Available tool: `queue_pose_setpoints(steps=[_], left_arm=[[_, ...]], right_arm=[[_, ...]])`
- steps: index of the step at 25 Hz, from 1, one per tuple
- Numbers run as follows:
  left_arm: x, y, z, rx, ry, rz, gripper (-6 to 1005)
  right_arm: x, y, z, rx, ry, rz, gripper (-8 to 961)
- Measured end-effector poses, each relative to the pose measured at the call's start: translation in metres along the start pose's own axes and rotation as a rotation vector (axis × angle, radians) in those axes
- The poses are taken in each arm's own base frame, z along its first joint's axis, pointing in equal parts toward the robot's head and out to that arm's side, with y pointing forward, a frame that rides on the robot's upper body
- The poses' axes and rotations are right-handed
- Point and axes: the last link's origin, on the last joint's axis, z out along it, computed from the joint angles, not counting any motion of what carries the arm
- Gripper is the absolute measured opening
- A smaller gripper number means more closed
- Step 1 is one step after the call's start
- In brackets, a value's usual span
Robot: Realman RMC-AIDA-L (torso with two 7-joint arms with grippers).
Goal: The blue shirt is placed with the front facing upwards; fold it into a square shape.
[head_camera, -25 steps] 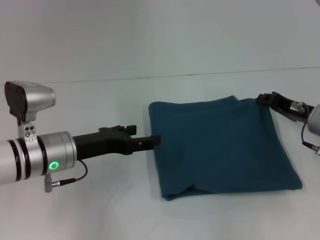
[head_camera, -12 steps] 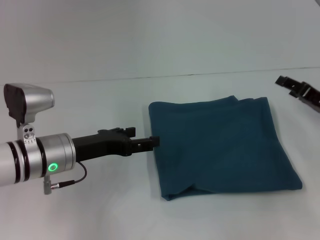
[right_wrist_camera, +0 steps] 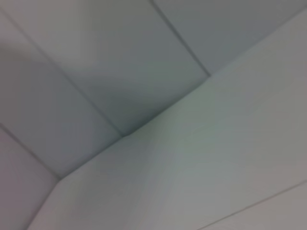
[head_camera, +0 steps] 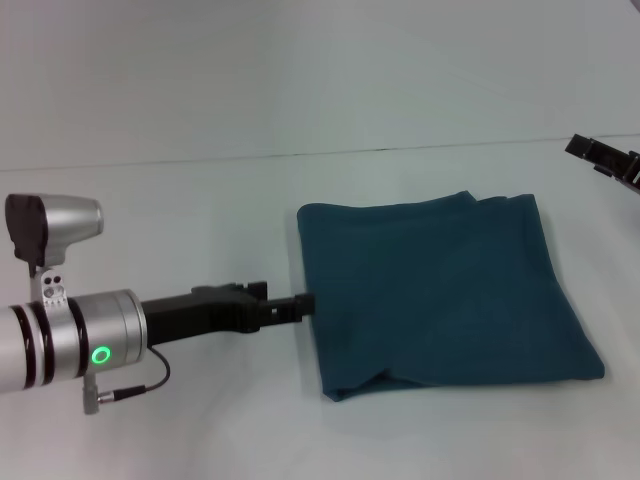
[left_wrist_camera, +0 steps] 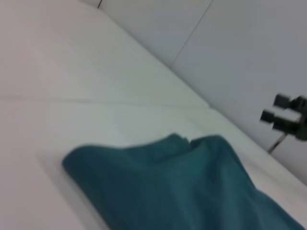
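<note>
The blue shirt lies folded into a rough square on the white table, right of centre, with no lettering showing. It also fills the lower part of the left wrist view as the blue shirt. My left gripper reaches in from the left. Its narrow black fingers are apart, and the tip is at the shirt's left edge with no cloth visibly between them. My right gripper hangs raised at the far right edge, clear of the shirt. Its two fingers are apart, as also shown by the right gripper.
The white table runs back to a pale wall. The right wrist view holds only wall panels and table surface.
My right gripper has let go of the shirt's far right corner and risen up and to the right. My left gripper has dropped slightly at the shirt's left edge. The shirt has stayed put.
</note>
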Motion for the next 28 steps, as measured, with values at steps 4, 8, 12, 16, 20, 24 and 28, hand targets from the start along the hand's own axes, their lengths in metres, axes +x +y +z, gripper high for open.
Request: queue_pose_setpoints(steps=[4,8,12,16,20,24,28], left_arm=[[-0.009,0.001,0.001,-0.006,-0.061,-0.045,817],[-0.016,0.003,0.0,-0.013,-0.116,-0.107,817],[-0.017,0.007,0.001,-0.027,-0.148,-0.124,816],[-0.016,0.012,0.006,-0.044,-0.192,-0.113,815],[-0.016,0.015,0.012,-0.043,-0.203,-0.099,814],[-0.017,0.016,0.016,-0.037,-0.217,-0.089,813],[-0.018,0.016,0.018,-0.038,-0.223,-0.084,813]], right_arm=[[-0.008,0.005,-0.008,-0.074,0.03,-0.003,764],[-0.018,0.005,-0.016,-0.104,0.037,0.004,764],[-0.024,0.005,-0.018,-0.111,0.033,0.004,764],[-0.032,0.007,-0.018,-0.128,0.038,0.004,765],[-0.044,0.011,-0.021,-0.157,0.055,-0.002,764],[-0.052,0.016,-0.022,-0.165,0.087,-0.019,764],[-0.056,0.019,-0.022,-0.166,0.088,-0.027,764]])
